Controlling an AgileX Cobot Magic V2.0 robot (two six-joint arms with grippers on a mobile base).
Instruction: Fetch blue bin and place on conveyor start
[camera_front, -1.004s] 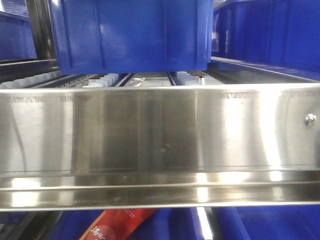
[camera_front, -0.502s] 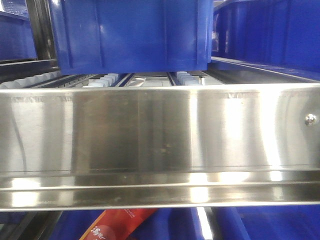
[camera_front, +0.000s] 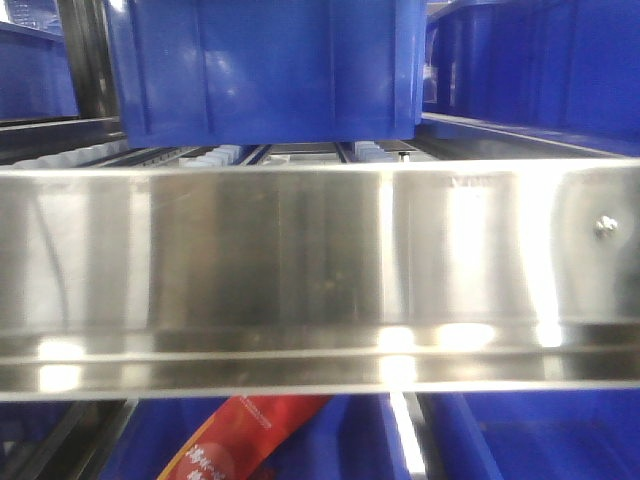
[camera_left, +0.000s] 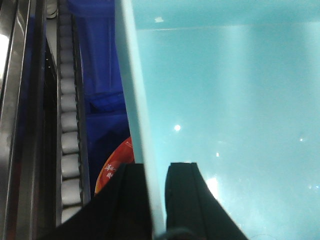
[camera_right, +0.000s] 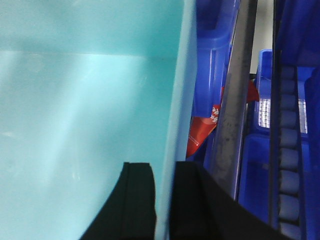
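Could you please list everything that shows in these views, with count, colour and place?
blue bin: one, pale aqua, filling both wrist views.
crates: at least three, dark blue, above and below the rail.
rail: one, shiny steel, across the front view.
rollers: rows, pale grey, in tracks beside the bin.
packet: one, red, below the rail.
post: one, grey, left of the bin.
left gripper: black, fingers astride a bin wall.
right gripper: black, fingers astride a bin wall.
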